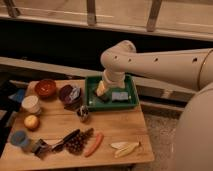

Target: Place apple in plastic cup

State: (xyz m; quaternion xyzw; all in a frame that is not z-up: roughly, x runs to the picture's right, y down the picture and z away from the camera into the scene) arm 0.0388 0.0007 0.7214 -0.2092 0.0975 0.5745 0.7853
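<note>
Gripper: the pale two-finger gripper [101, 90] hangs low over the left part of the green plastic tray [125, 106], at the far side of the wooden table [120, 125]; I cannot tell whether it is parted or closed.
Apple: the small round yellow-orange apple [31, 122] sits on the table near its left edge, well apart from the gripper, not yet grasped.
Cup: the small light-blue plastic cup [20, 138] stands just nearer than the apple, at the near left corner.
Wrong target: the wider white cup [31, 104] stands just beyond the apple and could be mistaken for the goal.
Path risk: a low sweep leftward could knock the dark purple bowl [67, 93].
Placing risk: the apple looks about as wide as the cup, so an off-centre release could tip the cup or roll the apple off the table edge.
</note>
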